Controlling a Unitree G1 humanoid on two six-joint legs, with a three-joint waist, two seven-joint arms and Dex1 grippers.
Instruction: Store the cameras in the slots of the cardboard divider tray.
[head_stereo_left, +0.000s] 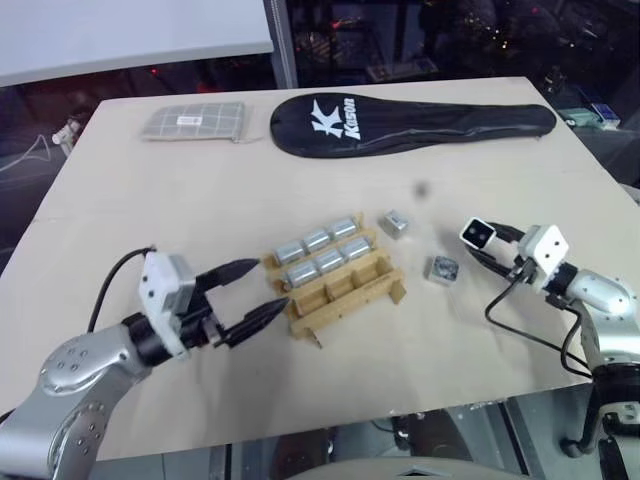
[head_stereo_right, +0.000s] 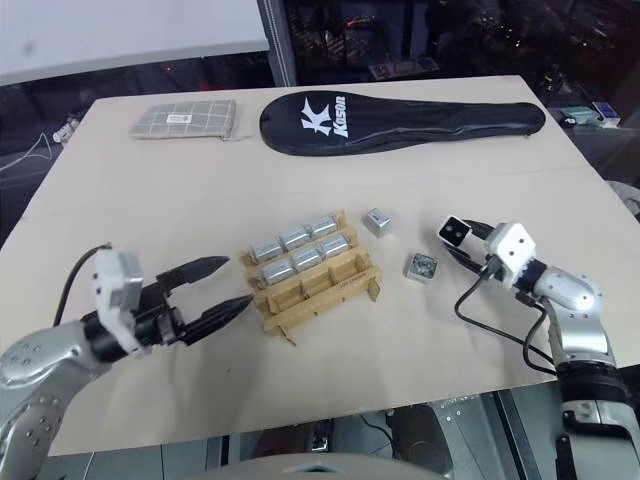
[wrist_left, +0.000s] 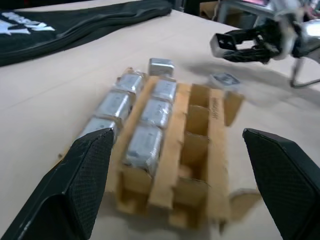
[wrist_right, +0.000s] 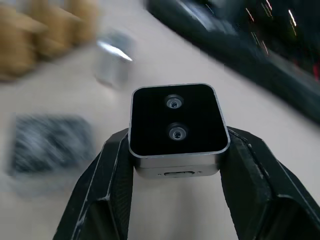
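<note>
The cardboard divider tray (head_stereo_left: 335, 280) sits near the middle of the pale wooden table (head_stereo_left: 200, 210), a tan slatted rectangle lying at a slant, its corrugated edges rough and a little bent. Six silver-grey cameras (head_stereo_left: 318, 252) fill its two far rows, smooth boxy blocks with a dull metal sheen, while the near row of slots (wrist_left: 197, 122) stands empty. Just beyond the tray's far right corner a seventh camera (head_stereo_left: 394, 224) lies loose on the table, and an eighth (head_stereo_left: 443, 269), dark face up, rests to the tray's right. The right gripper (wrist_right: 175, 165) is clamped on a ninth camera (wrist_right: 175, 122), a rounded metal-framed block with a glossy black face and two small round lenses, held above the table to the right of the tray. The left gripper (head_stereo_left: 250, 295) hovers just left of the tray, its textured black fingers (wrist_left: 87, 175) spread wide apart and holding nothing. At the far edge lie a long black racket cover (head_stereo_left: 410, 122) with white lettering and a grey checked pouch (head_stereo_left: 193, 122).
</note>
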